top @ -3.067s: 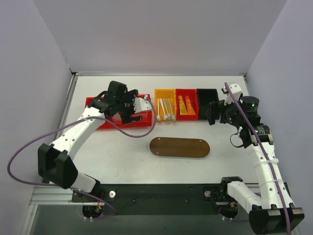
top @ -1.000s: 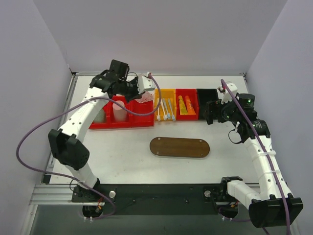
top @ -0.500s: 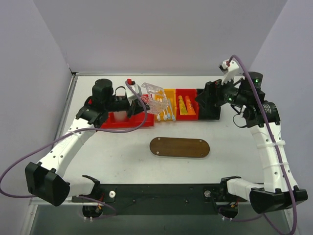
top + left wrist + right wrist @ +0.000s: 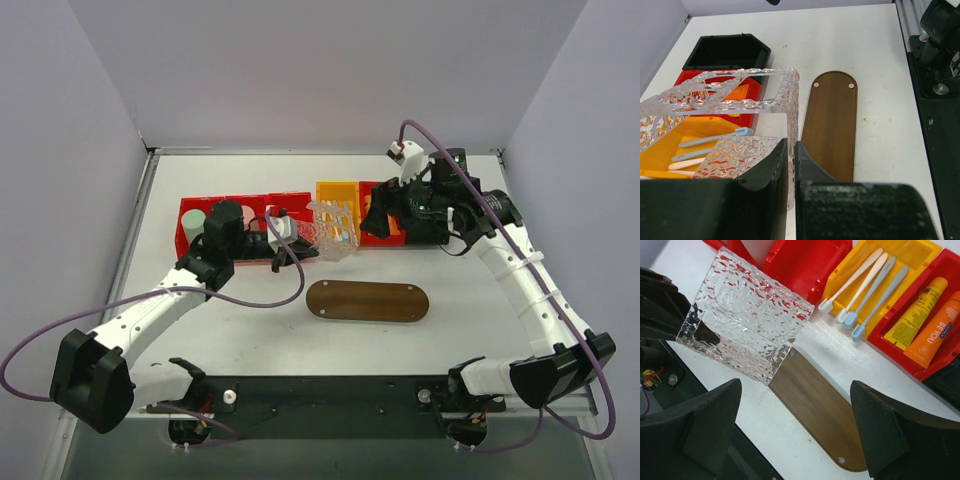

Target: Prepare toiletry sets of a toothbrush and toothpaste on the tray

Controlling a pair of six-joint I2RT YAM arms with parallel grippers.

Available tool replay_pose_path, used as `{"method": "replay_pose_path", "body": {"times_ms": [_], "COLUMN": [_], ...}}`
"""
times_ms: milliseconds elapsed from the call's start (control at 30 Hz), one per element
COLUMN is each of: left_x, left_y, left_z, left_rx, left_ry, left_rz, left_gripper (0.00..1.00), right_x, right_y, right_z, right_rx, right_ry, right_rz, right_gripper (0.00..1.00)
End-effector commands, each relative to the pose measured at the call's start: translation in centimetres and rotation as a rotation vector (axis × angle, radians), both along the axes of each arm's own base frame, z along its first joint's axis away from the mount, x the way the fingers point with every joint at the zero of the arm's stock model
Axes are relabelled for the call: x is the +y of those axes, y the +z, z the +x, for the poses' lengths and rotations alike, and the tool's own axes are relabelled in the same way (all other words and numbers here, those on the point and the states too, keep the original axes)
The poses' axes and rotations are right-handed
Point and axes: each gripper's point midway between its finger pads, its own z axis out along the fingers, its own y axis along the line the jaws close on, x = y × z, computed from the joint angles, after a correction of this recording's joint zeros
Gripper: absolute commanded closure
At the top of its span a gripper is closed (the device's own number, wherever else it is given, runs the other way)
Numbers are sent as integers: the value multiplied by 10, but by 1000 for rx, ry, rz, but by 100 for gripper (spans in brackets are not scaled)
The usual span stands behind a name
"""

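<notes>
**Left claw holds a clear container; brushes and paste lie in their bins**

The left claw (image 4: pixel 791 165) is clamped on one wall of a clear container (image 4: pixel 740 100) with a dimpled texture, a black finger on each face of that wall; the container is tilted and appears to be off the desk (image 4: pixel 250 340), and in the top view it sits in front of the yellow bin (image 4: pixel 910 252); the right claw (image 4: pixel 795 390) hangs over the bin row with its fingers spread wide and nothing between them; its camera looks down on the container, the bins and one end of the tray (image 4: pixel 367 300).

Four toothbrushes (image 4: pixel 862 289), two cream and two pale blue, lie side by side in the yellow bin with their heads toward the tray; two toothpaste tubes (image 4: pixel 917 315), one yellow and one orange, lie in the red bin (image 4: pixel 947 270) just beside it; a black bin (image 4: pixel 725 50) stands next in the row on the far side of the red one.

The tray lies flat on the desk nearer the arm bases than the bins, apart from them; no toothbrush or tube is on it yet; a long red bin (image 4: pixel 255 205) at the left end of the row holds a pale green cup (image 4: pixel 193 221), partly behind the left arm.
</notes>
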Motion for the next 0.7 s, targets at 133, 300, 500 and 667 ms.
{"method": "replay_pose_path", "body": {"times_ms": [133,300,500,667], "left_x": [-3,-2,-4,-6], "left_y": [27,17,16,20], "left_z": [-1,-1,-3,-6], "left_rx": [-282,-310,-315,-313], "left_ry": [-57,-53,-64,-58], "left_rz": [-62,-41,-47,-76], "left_gripper": [100,100,100,100], "right_x": [12,23,31,39], "right_y": [-23,-38,-54,-62], "right_z": [-4,-7,-7,-4], "right_rx": [60,107,151,187], "right_ry": [34,63,77,95], "right_rz": [-30,-38,-33,-15], "right_gripper": [21,26,29,31]}}
